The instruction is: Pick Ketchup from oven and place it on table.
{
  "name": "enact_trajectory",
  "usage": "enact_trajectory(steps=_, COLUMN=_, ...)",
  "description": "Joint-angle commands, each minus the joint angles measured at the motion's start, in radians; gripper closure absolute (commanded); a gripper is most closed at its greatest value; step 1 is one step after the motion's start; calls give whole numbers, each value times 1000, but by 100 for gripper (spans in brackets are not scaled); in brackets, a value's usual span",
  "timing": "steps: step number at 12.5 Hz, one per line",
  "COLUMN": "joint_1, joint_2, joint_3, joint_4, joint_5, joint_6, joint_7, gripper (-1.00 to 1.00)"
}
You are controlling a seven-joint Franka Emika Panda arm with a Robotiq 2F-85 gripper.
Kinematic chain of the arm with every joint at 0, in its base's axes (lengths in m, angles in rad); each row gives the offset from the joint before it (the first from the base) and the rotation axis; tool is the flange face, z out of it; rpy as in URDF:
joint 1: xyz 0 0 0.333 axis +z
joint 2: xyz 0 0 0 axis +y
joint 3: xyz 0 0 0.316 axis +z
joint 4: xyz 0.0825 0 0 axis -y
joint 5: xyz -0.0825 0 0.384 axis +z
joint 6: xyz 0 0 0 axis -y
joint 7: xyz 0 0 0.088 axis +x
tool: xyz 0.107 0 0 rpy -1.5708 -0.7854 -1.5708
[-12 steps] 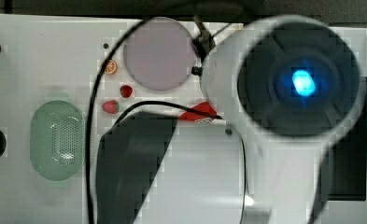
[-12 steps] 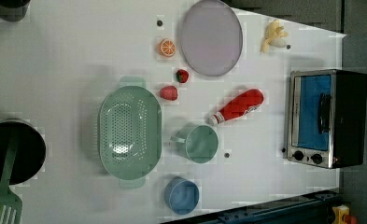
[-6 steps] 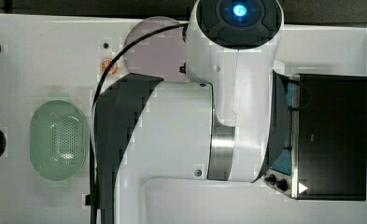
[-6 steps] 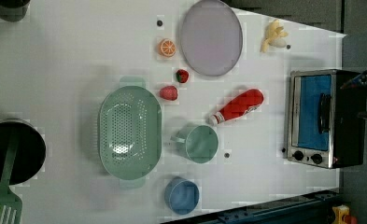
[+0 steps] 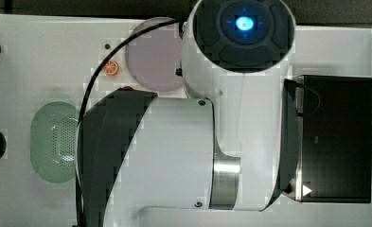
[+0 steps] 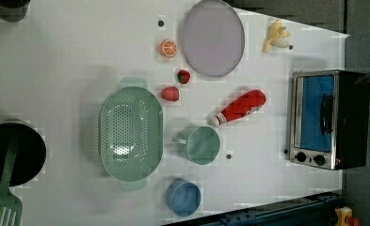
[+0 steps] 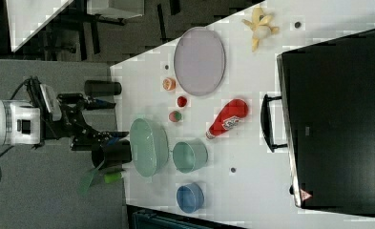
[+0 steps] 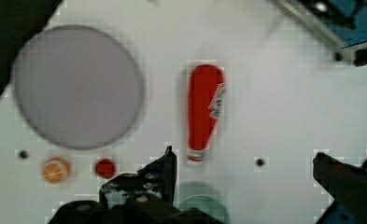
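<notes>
The ketchup (image 6: 239, 107) lies on its side on the white table (image 6: 69, 61), out in the open and touching nothing else. In the left view its white cap points toward a green cup (image 6: 200, 144) just beside it, and its red base points toward the oven (image 6: 328, 119). The oven stands at the left view's right edge of the table, blue glass door shut, well apart from the bottle. A grey plate (image 6: 213, 36) sits on the bottle's other side, with two strawberries (image 6: 170, 93) and an orange slice (image 6: 168, 47) near it. A green colander (image 6: 131, 134) lies beside the cup, and a blue bowl (image 6: 183, 197) sits past it. A peeled banana (image 6: 277, 36) rests near the table's far corner.

In the wrist view the gripper (image 8: 244, 168) hangs above the table with its dark fingers (image 8: 165, 170) spread wide apart, holding nothing. The ketchup (image 8: 204, 109) lies on the table below, between the two fingers as seen from the wrist camera.
</notes>
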Motion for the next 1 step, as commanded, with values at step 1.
enact_trajectory(steps=1, joint_1=-7, joint_2=-7, joint_3=2, joint_4=3, joint_5=-9, joint_6=-15, joint_7=46, gripper=-100)
